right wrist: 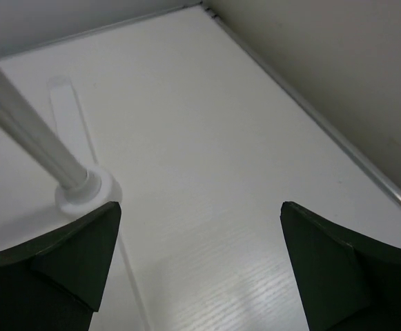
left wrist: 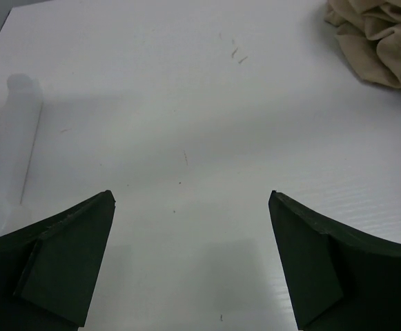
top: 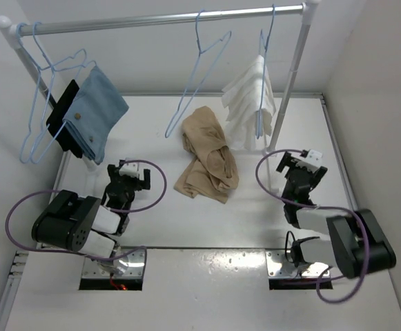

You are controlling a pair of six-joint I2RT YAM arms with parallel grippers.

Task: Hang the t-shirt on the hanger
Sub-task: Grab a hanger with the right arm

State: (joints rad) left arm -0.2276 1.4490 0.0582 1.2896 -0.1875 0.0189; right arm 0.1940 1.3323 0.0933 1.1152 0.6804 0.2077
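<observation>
T-shirt [top: 207, 155] crumpled on table [top: 207, 227] centre, under bare hanger [top: 186, 89] hung on rail [top: 152, 21]. Left gripper [left wrist: 192, 200] low, left of shirt, jaws spread, empty. Right gripper [right wrist: 200, 207] beside rail post [right wrist: 27, 138], jaws spread, empty. Both arms folded back.

Tabletop [top: 186, 221]: white, matte, faintly ribbed up close. A straight seam [top: 207, 248] crosses it near the front edge.

T-shirt [top: 206, 155]: tan, crumpled in a loose, long heap. It lies directly on the tabletop about mid-width, toward the back.

Right rack post [right wrist: 83, 186]: stands on a round white foot on the surface, near the t-shirt's right side but apart from it.

Left rack post [left wrist: 17, 131]: white and blurred, at the far left.

Left metal plate [top: 134, 258] and right metal plate [top: 277, 262]: shiny, flat at the front edge, well apart.

Scuff marks [left wrist: 238, 55]: a few thin flecks on bare surface left of the t-shirt.

Metal strip [right wrist: 324, 131]: runs along the right edge.
</observation>
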